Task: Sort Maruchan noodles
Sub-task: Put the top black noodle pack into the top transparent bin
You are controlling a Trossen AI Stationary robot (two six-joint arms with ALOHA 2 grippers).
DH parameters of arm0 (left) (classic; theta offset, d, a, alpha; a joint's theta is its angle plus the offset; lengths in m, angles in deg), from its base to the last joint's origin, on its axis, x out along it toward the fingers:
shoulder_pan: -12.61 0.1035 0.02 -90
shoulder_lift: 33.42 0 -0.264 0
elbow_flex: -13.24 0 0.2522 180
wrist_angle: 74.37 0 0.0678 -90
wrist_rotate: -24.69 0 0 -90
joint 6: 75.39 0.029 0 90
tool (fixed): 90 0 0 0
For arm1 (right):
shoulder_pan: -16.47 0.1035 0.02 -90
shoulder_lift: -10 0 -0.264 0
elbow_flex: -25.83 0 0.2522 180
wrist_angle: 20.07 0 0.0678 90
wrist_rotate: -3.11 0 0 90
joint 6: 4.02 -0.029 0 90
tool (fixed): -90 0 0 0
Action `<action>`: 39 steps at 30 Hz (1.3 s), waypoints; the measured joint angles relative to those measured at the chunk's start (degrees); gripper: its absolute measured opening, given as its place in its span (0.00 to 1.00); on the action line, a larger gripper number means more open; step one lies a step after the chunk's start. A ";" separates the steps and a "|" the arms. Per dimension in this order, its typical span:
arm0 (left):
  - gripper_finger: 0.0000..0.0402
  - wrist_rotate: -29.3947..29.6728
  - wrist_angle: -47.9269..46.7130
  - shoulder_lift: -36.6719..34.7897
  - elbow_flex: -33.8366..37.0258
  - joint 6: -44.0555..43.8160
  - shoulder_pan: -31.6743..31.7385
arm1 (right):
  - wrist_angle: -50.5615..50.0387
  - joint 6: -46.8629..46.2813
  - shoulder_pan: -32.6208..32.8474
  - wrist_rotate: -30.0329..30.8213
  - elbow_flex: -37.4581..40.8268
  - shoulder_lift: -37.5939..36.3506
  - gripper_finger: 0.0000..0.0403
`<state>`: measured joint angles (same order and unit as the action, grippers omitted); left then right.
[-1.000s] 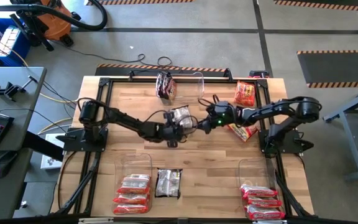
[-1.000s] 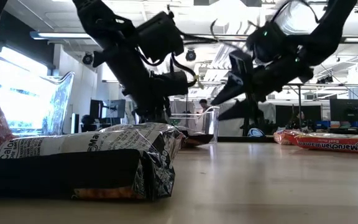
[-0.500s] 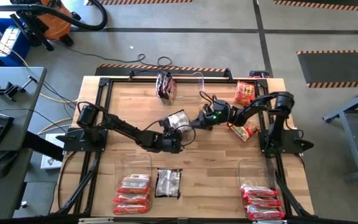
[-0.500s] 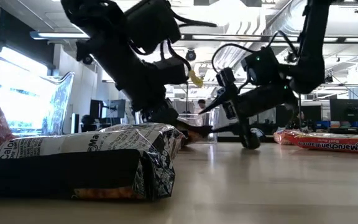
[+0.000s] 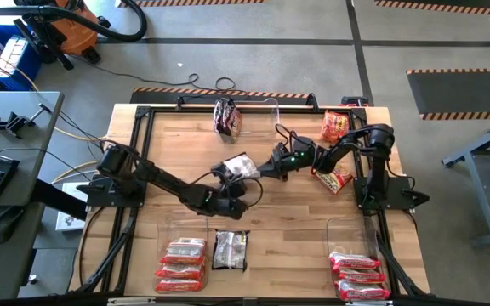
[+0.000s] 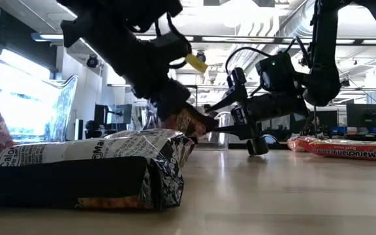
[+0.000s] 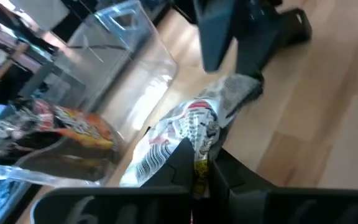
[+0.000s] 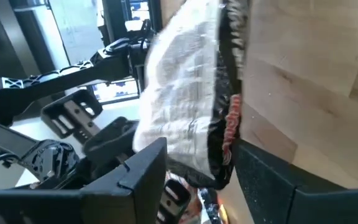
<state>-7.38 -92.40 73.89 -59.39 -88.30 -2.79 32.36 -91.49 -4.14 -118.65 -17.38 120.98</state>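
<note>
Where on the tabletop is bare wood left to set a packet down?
Bare wood: between the dark black-silver packet and the right clear bin; also the far-left corner. Crowded mid-table, where the left gripper and right gripper meet at the silver packet.

A dark black-silver packet [image 6: 90,166] is seen lying large in the lower left of the frame, a small packet [image 6: 189,121] is held lifted at centre, and a red packet [image 6: 352,149] is seen lying at right.
</note>
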 joint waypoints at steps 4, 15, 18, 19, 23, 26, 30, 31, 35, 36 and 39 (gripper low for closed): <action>0.00 3.17 -0.08 -1.18 -0.07 -0.03 -0.99 | 0.92 -1.59 -0.40 -1.78 0.00 0.11 0.47; 0.00 8.76 1.75 -3.68 -0.08 3.11 -3.53 | 9.47 -7.90 0.34 -1.52 -2.43 0.17 0.47; 0.00 11.24 2.23 -3.72 -0.09 3.12 -3.96 | 9.01 -8.09 1.79 -1.20 -4.65 0.20 0.47; 0.00 12.43 2.55 -3.76 -0.09 3.37 -4.20 | 8.72 -8.09 2.22 -1.07 -5.47 0.20 0.47; 0.00 16.47 4.36 -3.78 -0.07 7.22 -5.80 | 8.13 -8.10 3.26 -1.29 -7.86 0.20 0.47; 0.00 19.04 4.50 -3.92 -0.05 8.97 -6.64 | 7.76 -8.14 3.70 -1.49 -8.90 0.17 0.47; 0.00 20.74 4.18 -5.18 0.00 8.99 -6.90 | 9.01 -9.78 4.57 -1.46 -9.20 0.11 0.47; 0.00 20.81 4.30 -5.31 0.00 8.99 -6.90 | 9.02 -9.93 4.86 -1.16 -9.20 0.08 0.47; 0.00 20.68 4.43 -5.27 0.00 10.01 -6.95 | 8.72 -9.97 5.32 0.84 -9.20 0.04 0.47; 0.00 20.42 4.51 -5.27 0.00 10.08 -7.03 | 8.74 -9.66 5.31 1.22 -9.26 0.04 0.47; 0.00 20.23 4.60 -5.27 0.00 10.08 -7.28 | 7.93 -6.73 5.30 1.26 -10.58 0.04 0.47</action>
<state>12.85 -87.80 68.62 -59.39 -78.22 -10.07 40.29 -98.22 1.16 -117.39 -27.97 121.03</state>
